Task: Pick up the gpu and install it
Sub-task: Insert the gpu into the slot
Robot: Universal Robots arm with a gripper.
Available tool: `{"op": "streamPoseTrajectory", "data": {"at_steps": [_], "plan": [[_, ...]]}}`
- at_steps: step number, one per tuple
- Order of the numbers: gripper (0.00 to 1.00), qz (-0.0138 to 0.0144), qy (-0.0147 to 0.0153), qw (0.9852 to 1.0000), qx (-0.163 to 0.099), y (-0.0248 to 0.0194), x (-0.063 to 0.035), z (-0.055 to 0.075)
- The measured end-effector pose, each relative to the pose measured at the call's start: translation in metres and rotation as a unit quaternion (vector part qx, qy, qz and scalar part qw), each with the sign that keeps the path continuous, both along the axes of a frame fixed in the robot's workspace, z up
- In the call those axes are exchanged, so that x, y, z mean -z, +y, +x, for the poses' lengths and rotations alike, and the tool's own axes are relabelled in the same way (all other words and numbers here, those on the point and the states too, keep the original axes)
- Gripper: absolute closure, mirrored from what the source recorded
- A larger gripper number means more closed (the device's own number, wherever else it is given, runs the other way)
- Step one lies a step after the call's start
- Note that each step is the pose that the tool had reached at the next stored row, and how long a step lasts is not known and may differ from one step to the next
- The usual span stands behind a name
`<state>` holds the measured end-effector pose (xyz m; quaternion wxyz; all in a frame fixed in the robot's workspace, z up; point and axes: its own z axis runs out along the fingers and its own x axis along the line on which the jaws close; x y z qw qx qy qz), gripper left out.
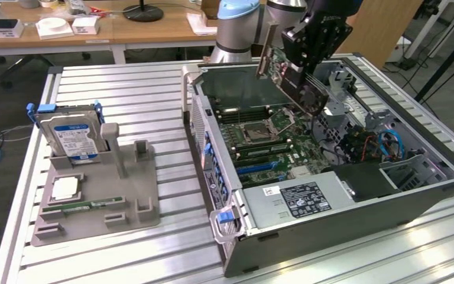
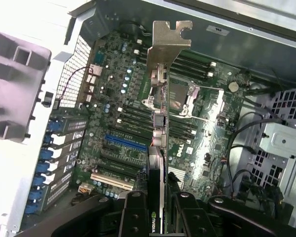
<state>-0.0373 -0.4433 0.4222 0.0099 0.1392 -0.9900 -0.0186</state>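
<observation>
GPU (image 1: 310, 94) (image 2: 163, 74) clamped edge-on in gripper (image 1: 300, 62) (image 2: 156, 207). I see it hanging above mobo (image 1: 266, 136) inside open PC case (image 1: 330, 236), not seated.

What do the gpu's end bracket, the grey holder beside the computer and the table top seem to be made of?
End bracket of the gpu: bare sheet metal, probably steel; silvery, thin, bent at the tip.
Grey holder: likely plastic; matte, uniform grey with moulded pockets.
Table top: metal, probably aluminium profiles; pale satin sheen, long parallel grooves.
</observation>
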Motion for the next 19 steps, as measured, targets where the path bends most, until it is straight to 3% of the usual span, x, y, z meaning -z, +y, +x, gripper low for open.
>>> {"op": "streamPoseTrajectory", "data": {"at_steps": [9,19], "plan": [[0.74,0.0000,0.0000,0.9994,-0.035,0.0000,0.0000,0.0000],[0.74,0.0000,0.0000,0.9974,-0.072,0.0000,0.0000,0.0000]]}}
